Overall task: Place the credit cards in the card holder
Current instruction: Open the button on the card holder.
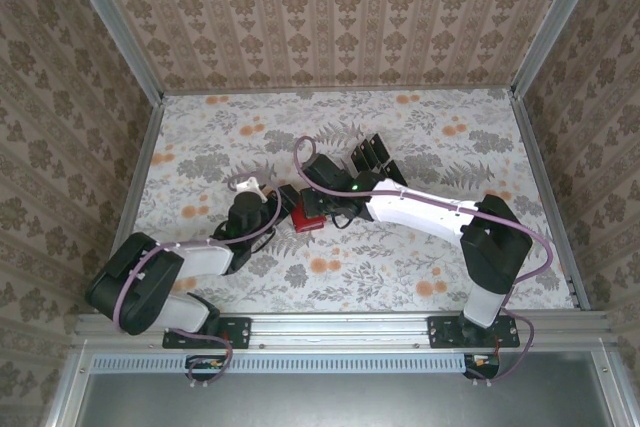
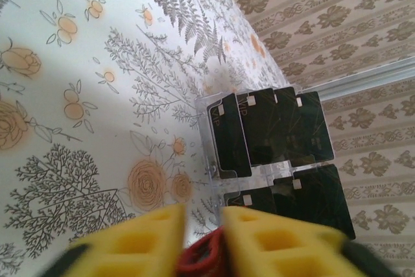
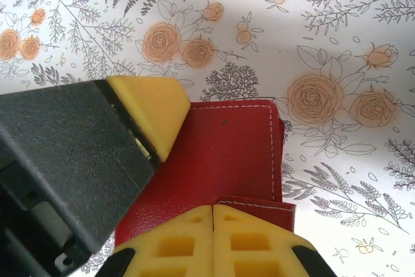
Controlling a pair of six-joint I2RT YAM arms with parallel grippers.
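Observation:
The red card holder (image 3: pixel 227 154) is held up above the flowered table between both arms (image 1: pixel 306 221). My left gripper (image 2: pixel 204 241) is closing on its edge, and the red leather (image 2: pixel 202 261) bulges between the yellow fingers. One of those left fingers (image 3: pixel 152 111) rests on the holder's left side in the right wrist view. My right gripper (image 3: pixel 213 222) is shut, and a raised red flap (image 3: pixel 259 211) runs in at the seam between its fingertips. The dark glossy credit cards (image 2: pixel 272 128) stand in a clear rack (image 2: pixel 211 160) just beyond the left gripper.
The rack with the cards (image 1: pixel 370 154) sits behind and to the right of the card holder. Patterned walls enclose the table, with metal rails (image 1: pixel 150 162) along its sides. The flowered tabletop (image 1: pixel 450 137) stretches out around the arms.

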